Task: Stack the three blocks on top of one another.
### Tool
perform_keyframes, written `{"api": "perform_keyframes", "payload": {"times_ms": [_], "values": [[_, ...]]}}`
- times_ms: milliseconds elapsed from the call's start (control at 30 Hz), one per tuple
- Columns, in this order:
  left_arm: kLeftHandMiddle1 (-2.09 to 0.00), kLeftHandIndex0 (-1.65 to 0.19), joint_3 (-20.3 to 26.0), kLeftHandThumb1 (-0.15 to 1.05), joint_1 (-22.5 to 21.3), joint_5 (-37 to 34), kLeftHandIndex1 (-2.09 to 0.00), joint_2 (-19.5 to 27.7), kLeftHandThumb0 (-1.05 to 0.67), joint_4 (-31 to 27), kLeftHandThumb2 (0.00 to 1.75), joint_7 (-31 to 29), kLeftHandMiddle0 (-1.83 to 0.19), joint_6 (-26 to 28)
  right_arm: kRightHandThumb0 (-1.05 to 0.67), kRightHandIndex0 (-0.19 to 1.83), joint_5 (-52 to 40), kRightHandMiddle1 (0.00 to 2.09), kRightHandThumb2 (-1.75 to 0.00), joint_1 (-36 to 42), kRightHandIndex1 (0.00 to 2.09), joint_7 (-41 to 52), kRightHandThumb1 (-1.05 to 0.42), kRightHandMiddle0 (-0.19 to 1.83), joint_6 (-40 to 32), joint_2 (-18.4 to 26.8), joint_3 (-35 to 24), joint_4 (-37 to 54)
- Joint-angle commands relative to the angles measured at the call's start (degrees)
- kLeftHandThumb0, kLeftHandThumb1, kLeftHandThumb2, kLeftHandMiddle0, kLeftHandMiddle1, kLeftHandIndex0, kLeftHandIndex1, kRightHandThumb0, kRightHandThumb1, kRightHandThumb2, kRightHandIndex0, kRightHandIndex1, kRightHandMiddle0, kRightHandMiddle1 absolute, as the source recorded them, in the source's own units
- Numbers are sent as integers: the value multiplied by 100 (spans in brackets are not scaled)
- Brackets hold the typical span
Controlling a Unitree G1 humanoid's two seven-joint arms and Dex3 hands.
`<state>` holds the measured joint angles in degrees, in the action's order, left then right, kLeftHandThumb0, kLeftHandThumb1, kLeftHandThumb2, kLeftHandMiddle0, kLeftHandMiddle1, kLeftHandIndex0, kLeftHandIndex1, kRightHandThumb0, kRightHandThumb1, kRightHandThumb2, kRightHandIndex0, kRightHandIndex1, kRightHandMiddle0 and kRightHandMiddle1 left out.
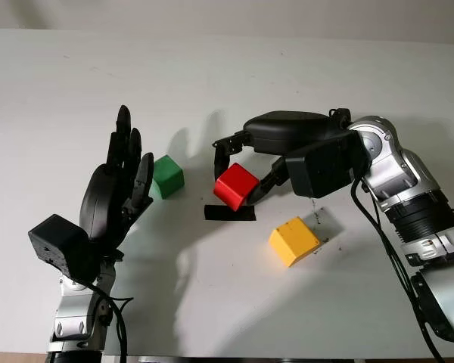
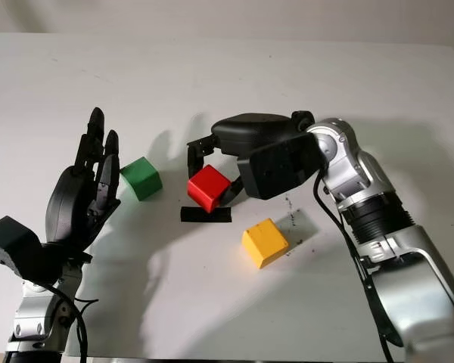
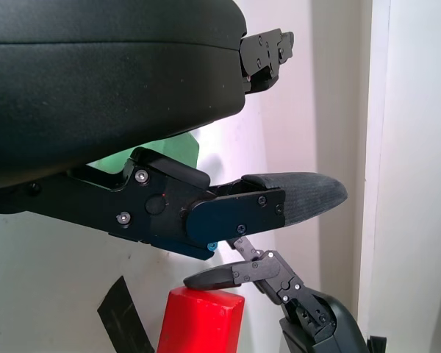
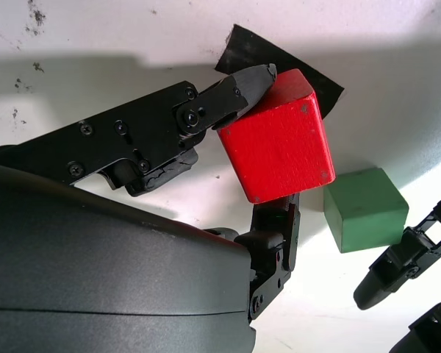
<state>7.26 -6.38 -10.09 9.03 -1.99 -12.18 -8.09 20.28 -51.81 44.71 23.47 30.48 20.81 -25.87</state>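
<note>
**Red block pinched and lifted; risk of slip before stacking**

My right hand (image 1: 246, 172) holds the red block (image 1: 236, 186) between fingertips, raised and tilted above the strip of black tape (image 1: 229, 212) on the white table (image 1: 212, 83). In the right wrist view, one fingertip (image 4: 244, 79) presses an upper edge of the block while another finger comes up against its underside; the contact looks to be on edges and corners, not flat faces. I judge the main hazard to be the block rotating or slipping out during transport, since it already sits askew in the grip. A tilted block set on another could also slide off or knock it away.

The green block (image 1: 167, 175) lies beyond the tape, towards my left hand; the yellow block (image 1: 293, 240) lies on the tape's other side, nearer me. Neither is stacked yet.

My right forearm reaches in low across the table, palm down. My left hand (image 1: 121, 181) is open, raised upright just beside the green block, holding nothing.
</note>
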Motion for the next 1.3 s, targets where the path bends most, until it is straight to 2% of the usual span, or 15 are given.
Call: {"api": "perform_keyframes", "payload": {"times_ms": [0,400,1000,1100,1133,1167,1233,1267], "values": [[0,19,-23,105,108,6,0,-29,-71,-157,55,24,19,34,-41,28,15,145,-6,65,5,17,-93,44,96,16,27,12],[0,19,-54,105,171,29,0,-39,-71,-241,55,42,19,82,-43,27,113,150,-6,232,4,44,-95,42,138,-59,161,-116],[0,19,-78,105,205,-5,0,-50,-72,-208,54,-26,19,-30,-40,22,135,141,-6,325,3,81,-99,32,-179,-126,162,-75],[0,19,-77,105,214,-2,0,-52,-72,-208,55,-23,19,-37,-46,15,64,120,-5,345,2,103,-97,16,-214,-127,141,-67],[0,19,-73,105,212,-10,0,-56,-72,-202,55,-24,19,-42,-49,9,54,94,-5,347,2,110,-95,13,-216,-116,141,-60],[0,19,-73,105,215,-2,0,-53,-72,-202,55,-19,19,-35,-50,6,38,80,-5,348,3,126,-95,14,-215,-103,136,-61],[0,19,-71,105,219,12,0,-47,-73,-197,54,-14,19,-32,-60,-8,42,40,-5,324,2,180,-91,7,-158,-58,150,-59],[0,19,-70,105,218,14,0,-45,-72,-192,54,-15,19,-30,-62,-12,35,30,-5,307,1,215,-91,4,-107,-38,156,-69]]}}
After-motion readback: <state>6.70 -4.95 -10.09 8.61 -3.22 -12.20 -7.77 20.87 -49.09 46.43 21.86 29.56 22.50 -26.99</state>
